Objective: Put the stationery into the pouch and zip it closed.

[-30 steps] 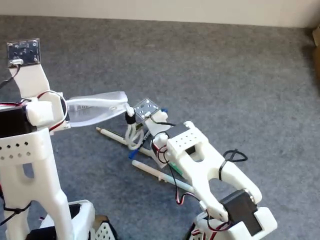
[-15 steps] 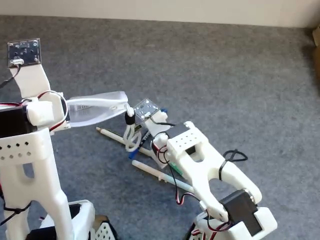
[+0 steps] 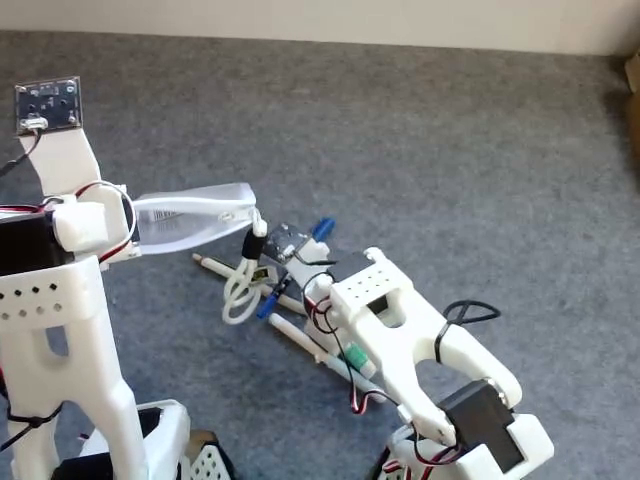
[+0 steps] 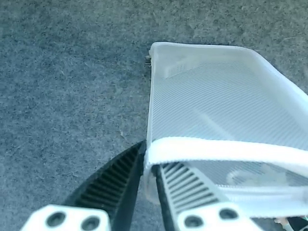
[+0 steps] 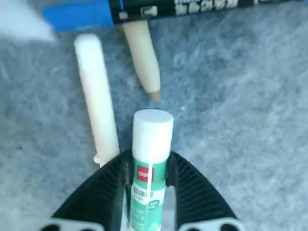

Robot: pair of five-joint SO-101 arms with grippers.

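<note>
Carpet [image 3: 450, 130] lying passable far and right, pens [image 3: 300, 343] cluttering the near centre, pouch [image 3: 190, 218] hanging at left

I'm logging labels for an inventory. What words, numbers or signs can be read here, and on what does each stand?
On the black marker: a row of white print along the barrel, too blurred to read.
On the glue stick, held in the right gripper: a red logo patch and white marks on the green label, too blurred to read.
On the pouch: no print to be seen.
Nothing here can be quoted as legible text.
</note>
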